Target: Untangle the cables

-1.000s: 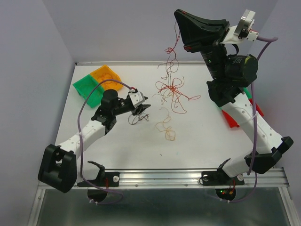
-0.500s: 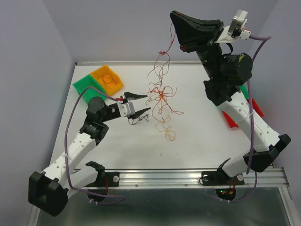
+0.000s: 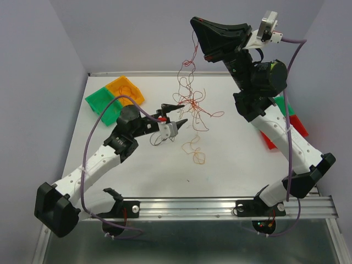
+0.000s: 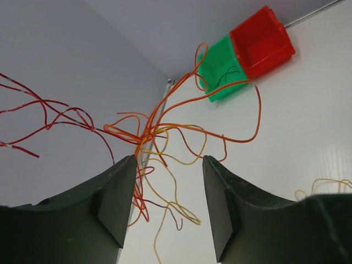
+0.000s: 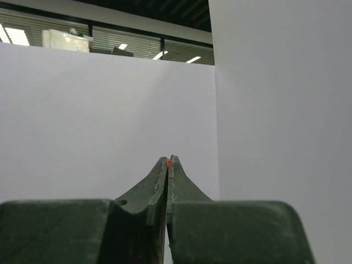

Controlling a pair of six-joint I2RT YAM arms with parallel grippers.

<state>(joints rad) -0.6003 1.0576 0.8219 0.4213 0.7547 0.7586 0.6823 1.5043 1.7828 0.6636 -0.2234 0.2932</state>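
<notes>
A tangle of red and orange cables (image 3: 190, 102) hangs from my right gripper (image 3: 193, 22), which is raised high over the back of the table. In the right wrist view that gripper (image 5: 168, 160) is shut on a red cable strand that shows at its tips. My left gripper (image 3: 178, 115) is open just left of the hanging tangle's lower part. In the left wrist view the tangle (image 4: 148, 132) floats beyond the spread fingers (image 4: 118, 203), with a few thin strands dangling between them. A black cable (image 3: 163, 139) and a loose orange cable (image 3: 195, 152) lie on the table.
Green and orange bins (image 3: 113, 94) stand at the back left, the orange one holding a cable. Red and green bins (image 3: 287, 118) sit at the right edge behind the right arm. The left wrist view shows a green bin (image 4: 223, 69) and a red bin (image 4: 261, 41).
My right gripper has shifted left with the tangle hanging from it. My left gripper has opened, left the black cable on the table, and swung right and up to the tangle.
</notes>
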